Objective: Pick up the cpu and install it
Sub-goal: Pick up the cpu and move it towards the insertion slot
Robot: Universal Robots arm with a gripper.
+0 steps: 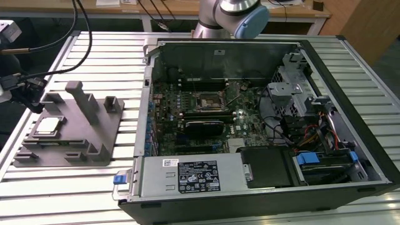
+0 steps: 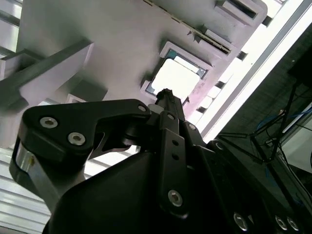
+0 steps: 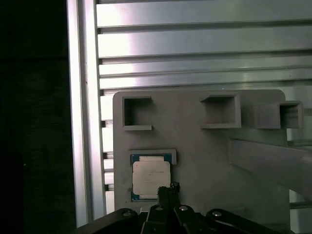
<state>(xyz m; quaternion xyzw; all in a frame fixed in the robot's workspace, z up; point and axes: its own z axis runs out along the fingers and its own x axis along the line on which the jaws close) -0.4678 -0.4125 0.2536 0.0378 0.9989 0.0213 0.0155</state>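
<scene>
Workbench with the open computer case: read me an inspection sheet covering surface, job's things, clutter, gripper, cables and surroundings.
Surface: slatted metal table, carrying tray and case.
Job's things: cpu lies flat in its recess on the grey tray; socket sits inside the open computer case.
Clutter: memory stick in the tray; papers on the desk behind.
Gripper: gripper poised at the cpu's edge; contact unclear.
Cables: black cables at the exterior view's left; wiring inside the case.
Surroundings: wooden desk behind the table.

cpu (image 1: 48,125) in tray (image 1: 114,125), tray beside computer case (image 1: 225,56)
</scene>
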